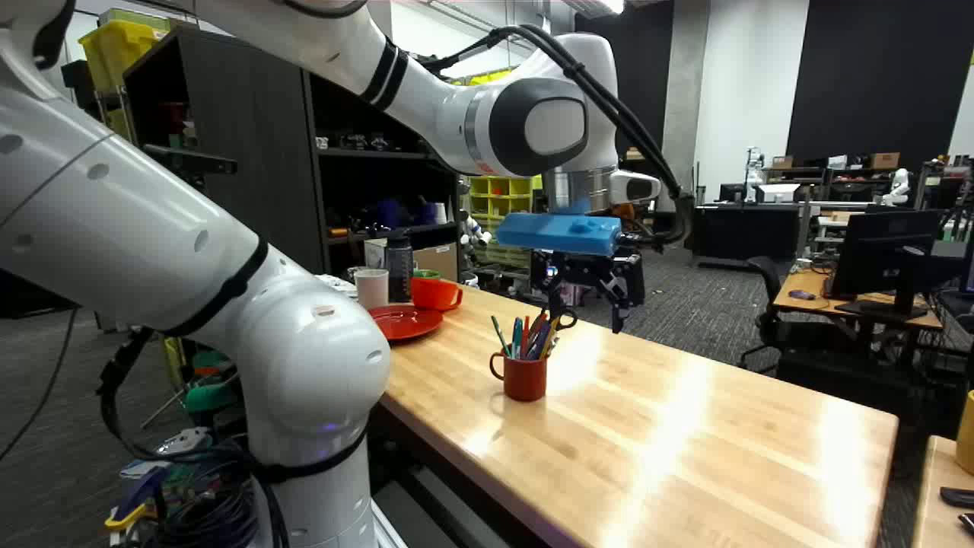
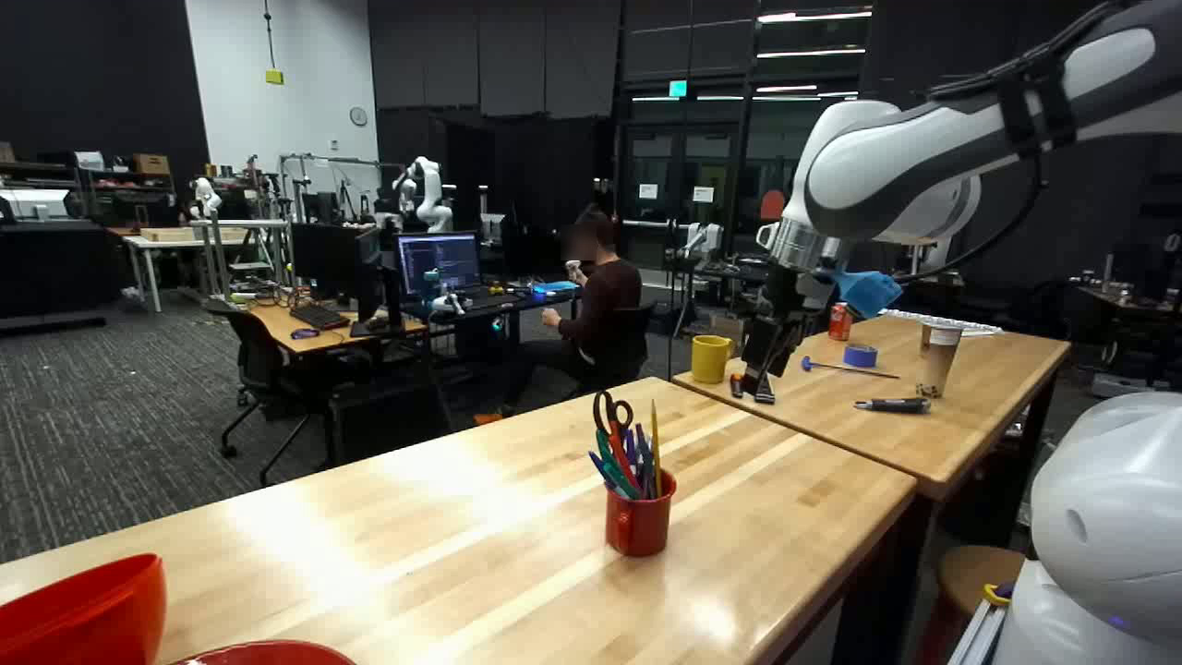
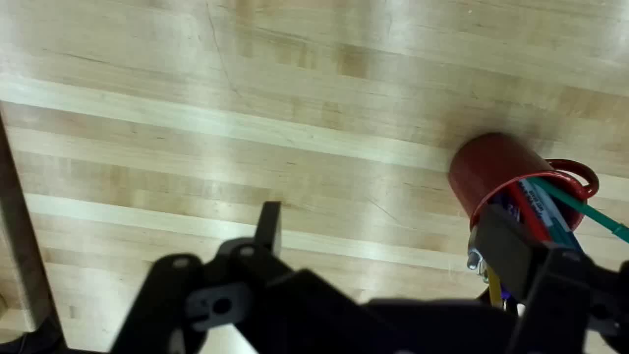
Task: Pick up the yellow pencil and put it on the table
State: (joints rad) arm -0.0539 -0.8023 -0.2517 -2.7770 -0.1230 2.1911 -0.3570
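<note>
Toward six o'clock in an exterior view, a slim yellow pencil (image 2: 656, 445) stands nearly upright inside a glossy red cylindrical mug (image 2: 651, 528), among coloured pens (image 2: 621, 464) and dark-handled scissors (image 2: 611, 426). The mug rests on a pale striped wooden bench (image 2: 388, 547). Around one o'clock from the mug in both exterior views, a black mechanical gripper (image 3: 381, 216) hangs above the bench, its jaws spread wide and apart from the pencil. In the wrist view the mug sits at three o'clock, while one jaw partly hides the pencil at four o'clock.
</note>
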